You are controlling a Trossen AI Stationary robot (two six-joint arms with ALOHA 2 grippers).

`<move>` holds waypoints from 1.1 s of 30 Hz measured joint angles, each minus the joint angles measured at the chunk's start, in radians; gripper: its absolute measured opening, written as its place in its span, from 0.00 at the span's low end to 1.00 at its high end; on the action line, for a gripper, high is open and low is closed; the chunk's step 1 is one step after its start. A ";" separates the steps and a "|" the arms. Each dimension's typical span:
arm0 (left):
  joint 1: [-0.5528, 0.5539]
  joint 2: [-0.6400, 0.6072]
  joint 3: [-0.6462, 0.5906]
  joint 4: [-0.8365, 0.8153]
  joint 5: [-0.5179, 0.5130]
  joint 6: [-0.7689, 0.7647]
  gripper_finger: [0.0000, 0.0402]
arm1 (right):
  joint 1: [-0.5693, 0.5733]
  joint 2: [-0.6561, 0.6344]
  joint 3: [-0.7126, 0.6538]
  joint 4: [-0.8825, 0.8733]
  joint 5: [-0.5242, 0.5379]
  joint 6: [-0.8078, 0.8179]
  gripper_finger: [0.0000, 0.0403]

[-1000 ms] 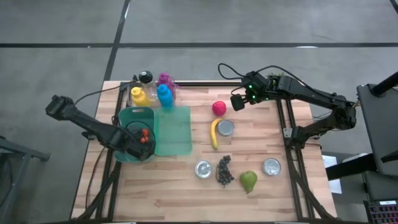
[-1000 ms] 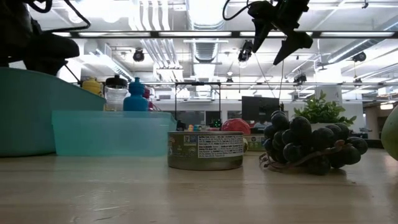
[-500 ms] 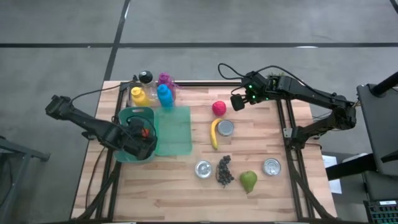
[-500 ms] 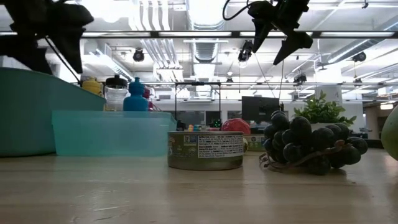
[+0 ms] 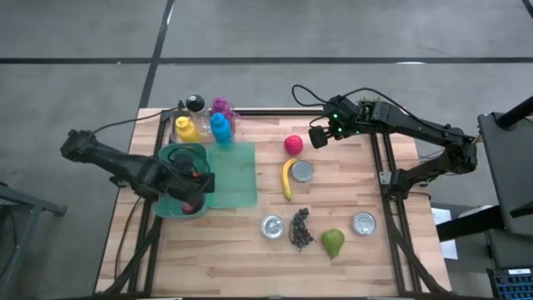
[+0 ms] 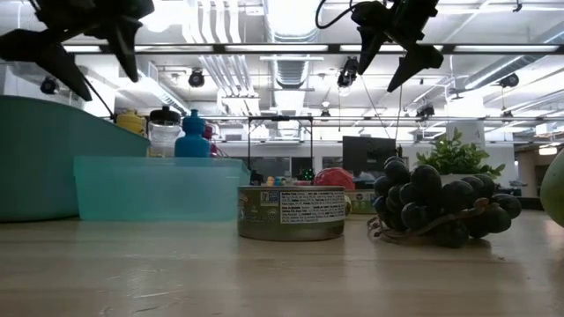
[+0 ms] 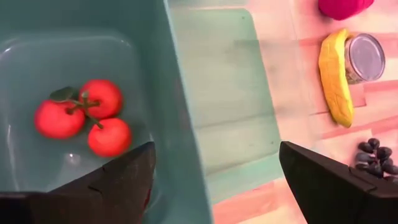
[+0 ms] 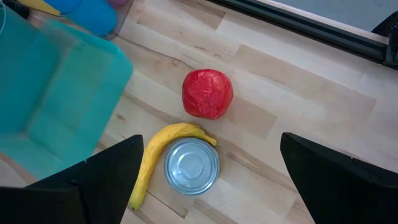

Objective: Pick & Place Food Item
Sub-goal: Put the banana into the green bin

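With the tomatoes (image 7: 84, 117) lying loose on the bin (image 7: 165, 93) floor just beneath the left hand (image 7: 211, 177), whose fingers stand wide and hold nothing, the main risk is judged to lie with the bin wall: it runs directly between those fingers, so any sideways or downward move could catch the rim and drag or tip the bin, or shove the second, see-through bin that stands just beside the hand on the counter (image 8: 298, 106). A further reach from here toward the banana (image 7: 334, 76) or the can (image 7: 365, 56), both well ahead of the hand, would have to clear that wall first. The right hand (image 8: 211, 186) hangs wide and empty above the red fruit (image 8: 208, 93), with the banana and can nearer its fingers; a careless descent could land on the can's rim, or roll the round fruit away. Much is hard to read: the left hand in the high view is a dark mass over the bin, and the low view shows only the bin's outside, so the tomatoes are hidden there. The grapes (image 5: 300, 227), pear (image 5: 333, 242) and two other cans sit well away from both hands.
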 joint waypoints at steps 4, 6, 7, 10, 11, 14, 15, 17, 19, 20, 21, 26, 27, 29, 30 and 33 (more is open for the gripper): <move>0.051 0.073 0.063 -0.003 0.022 0.039 0.86 | 0.000 0.000 0.000 0.000 0.000 0.000 0.94; 0.085 0.116 0.102 -0.002 0.029 0.091 0.86 | 0.000 0.000 0.000 0.000 0.000 0.000 0.94; 0.102 0.137 0.120 0.000 0.032 0.114 0.86 | 0.000 0.000 0.000 0.000 0.000 0.000 0.94; 0.157 0.201 0.178 0.002 0.052 0.175 0.86 | 0.000 0.000 0.000 0.000 0.000 0.000 0.94; 0.175 0.220 0.195 0.006 0.067 0.192 0.86 | 0.000 0.000 0.000 0.000 0.000 0.000 0.94; 0.225 0.282 0.246 0.037 0.099 0.273 0.86 | 0.000 0.000 0.000 0.000 0.000 0.000 0.94; 0.238 0.301 0.260 0.054 0.106 0.308 0.86 | 0.000 0.000 0.000 0.000 0.000 0.000 0.94; 0.265 0.336 0.291 0.091 0.128 0.389 0.86 | 0.000 0.000 0.000 0.000 0.000 0.000 0.94; 0.292 0.369 0.322 0.135 0.157 0.465 0.86 | 0.000 0.000 0.000 0.000 0.000 0.000 0.94; 0.306 0.385 0.337 0.154 0.174 0.497 0.86 | 0.000 0.000 0.000 0.000 0.000 0.000 0.94; 0.318 0.401 0.350 0.172 0.191 0.524 0.86 | 0.000 0.000 0.000 0.000 0.000 0.000 0.94; 0.370 0.491 0.413 0.195 0.251 0.590 0.86 | 0.000 0.000 0.000 0.000 0.000 0.000 0.94; 0.377 0.509 0.424 0.195 0.257 0.599 0.86 | 0.000 0.000 0.000 0.000 0.000 0.000 0.94; 0.385 0.544 0.447 0.204 0.263 0.622 0.86 | 0.000 0.000 0.000 0.000 0.000 0.000 0.94; 0.388 0.559 0.459 0.218 0.263 0.633 0.86 | 0.000 0.000 0.000 0.000 0.000 0.000 0.94; 0.391 0.596 0.484 0.272 0.250 0.632 0.86 | 0.000 0.000 0.000 0.000 0.000 0.000 0.94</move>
